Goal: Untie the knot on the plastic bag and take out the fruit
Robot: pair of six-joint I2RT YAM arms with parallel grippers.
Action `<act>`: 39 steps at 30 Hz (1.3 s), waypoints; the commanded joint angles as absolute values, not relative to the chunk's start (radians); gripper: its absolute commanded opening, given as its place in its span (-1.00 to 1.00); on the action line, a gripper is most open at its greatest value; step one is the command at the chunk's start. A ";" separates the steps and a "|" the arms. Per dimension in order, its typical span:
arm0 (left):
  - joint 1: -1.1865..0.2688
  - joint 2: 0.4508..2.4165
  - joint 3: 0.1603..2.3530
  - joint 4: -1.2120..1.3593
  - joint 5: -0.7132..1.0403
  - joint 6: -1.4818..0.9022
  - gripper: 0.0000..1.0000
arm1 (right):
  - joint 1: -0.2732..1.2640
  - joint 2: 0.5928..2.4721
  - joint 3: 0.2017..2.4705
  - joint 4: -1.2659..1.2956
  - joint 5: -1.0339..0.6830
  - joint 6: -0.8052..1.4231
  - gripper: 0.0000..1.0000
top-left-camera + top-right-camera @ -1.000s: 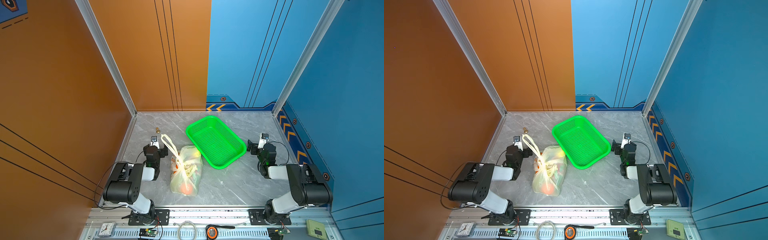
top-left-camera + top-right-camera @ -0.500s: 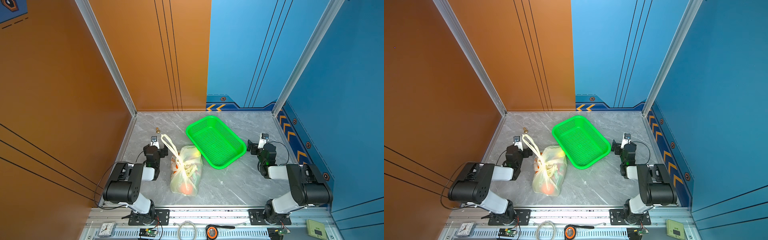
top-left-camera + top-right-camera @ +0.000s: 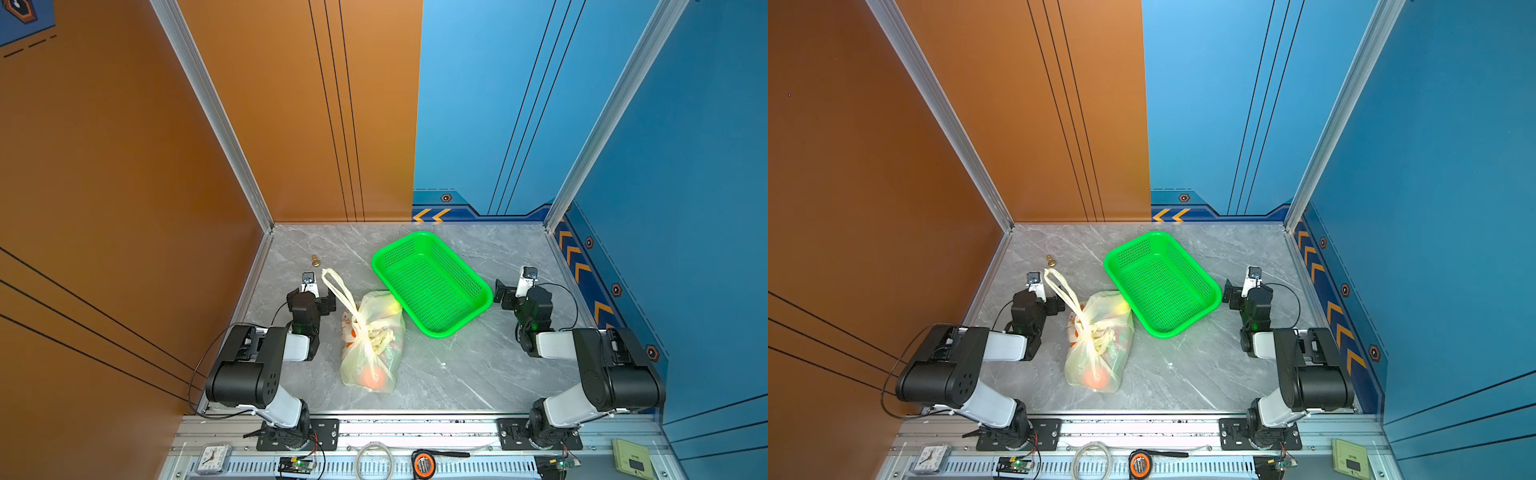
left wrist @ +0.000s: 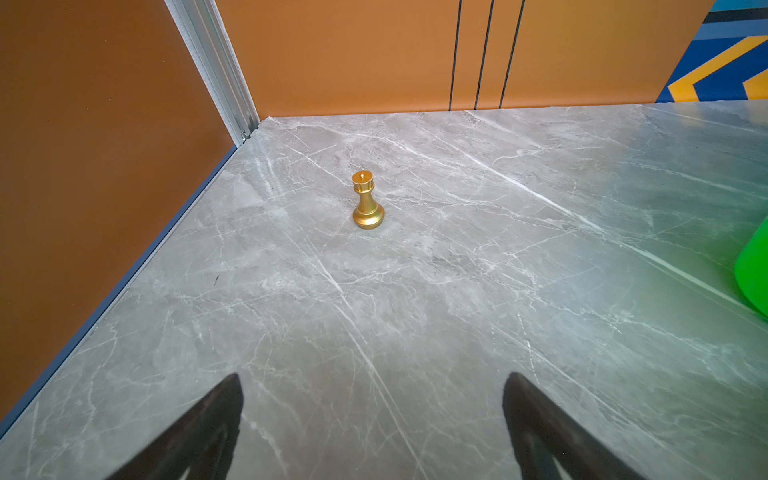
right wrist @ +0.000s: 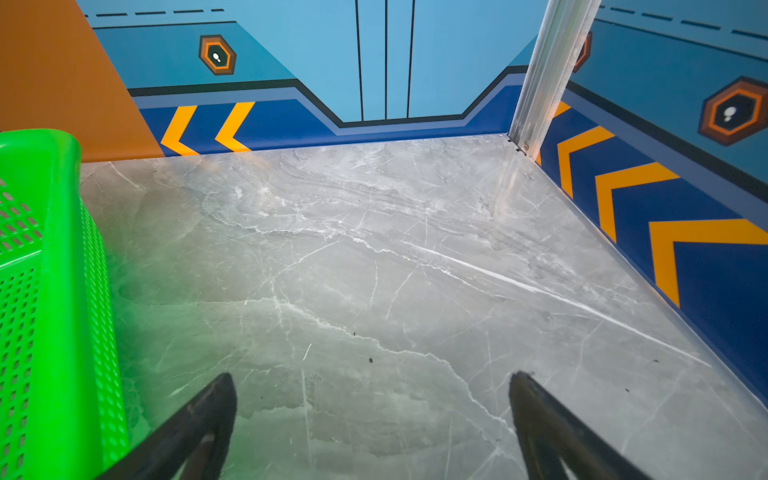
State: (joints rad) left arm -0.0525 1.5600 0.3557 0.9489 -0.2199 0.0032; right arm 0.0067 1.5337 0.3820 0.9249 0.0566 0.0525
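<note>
Evidently your left pincer (image 4: 374, 375) and right pincer (image 5: 372, 375) gape empty flanking the plastic bag (image 3: 357, 361), leaving its knot (image 3: 368, 331) reachable.

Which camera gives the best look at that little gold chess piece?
The left wrist view: the gold chess piece stands upright, close and sharp, on the grey table. In both top views it is only a tiny speck toward the back left. The right wrist view does not show it.
</note>
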 commanded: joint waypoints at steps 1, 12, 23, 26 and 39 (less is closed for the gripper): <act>-0.044 1.565 0.376 0.935 -0.204 0.009 0.96 | 0.008 1.547 0.374 0.907 0.059 0.064 1.00; -0.042 1.484 0.413 0.806 -0.238 -0.006 0.96 | 0.015 1.435 0.465 0.655 0.101 0.069 1.00; -0.015 1.222 0.644 0.190 -0.183 -0.125 0.96 | 0.174 1.252 0.869 -0.154 0.133 0.051 1.00; -0.004 1.161 0.665 0.068 -0.143 -0.179 0.96 | 0.283 1.254 0.951 -0.294 0.063 0.066 1.00; 0.049 0.917 0.543 -0.172 0.014 -0.420 0.96 | 0.689 1.502 1.171 -0.497 -0.079 0.099 0.87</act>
